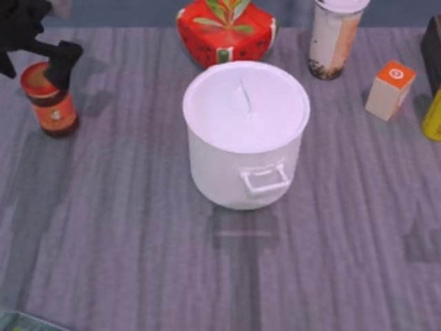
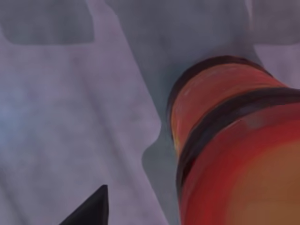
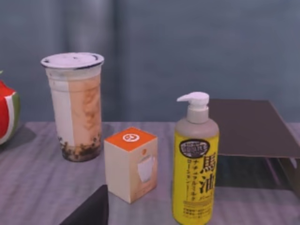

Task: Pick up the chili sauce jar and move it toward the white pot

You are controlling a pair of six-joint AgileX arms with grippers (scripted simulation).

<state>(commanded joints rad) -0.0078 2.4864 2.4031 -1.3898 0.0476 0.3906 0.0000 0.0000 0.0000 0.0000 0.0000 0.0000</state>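
The chili sauce jar (image 1: 52,103), dark glass with a red-orange lid and orange label, stands upright at the table's far left. My left gripper (image 1: 36,65) hovers right over its lid, open, with a black finger on either side. In the left wrist view the jar (image 2: 234,150) fills the lower right of the frame close up, and one dark fingertip (image 2: 96,208) shows apart from it. The white pot (image 1: 244,131), lid on and handle facing the front, stands mid-table to the right of the jar. My right arm is outside the top view; only one of its fingertips (image 3: 93,208) shows.
Behind the pot sits a red box with green leaves (image 1: 226,31). A tall cream cup (image 1: 335,38), a small orange-topped carton (image 1: 390,89) and a yellow pump bottle (image 1: 434,117) stand at the back right, with a dark stand (image 3: 253,129) beyond them.
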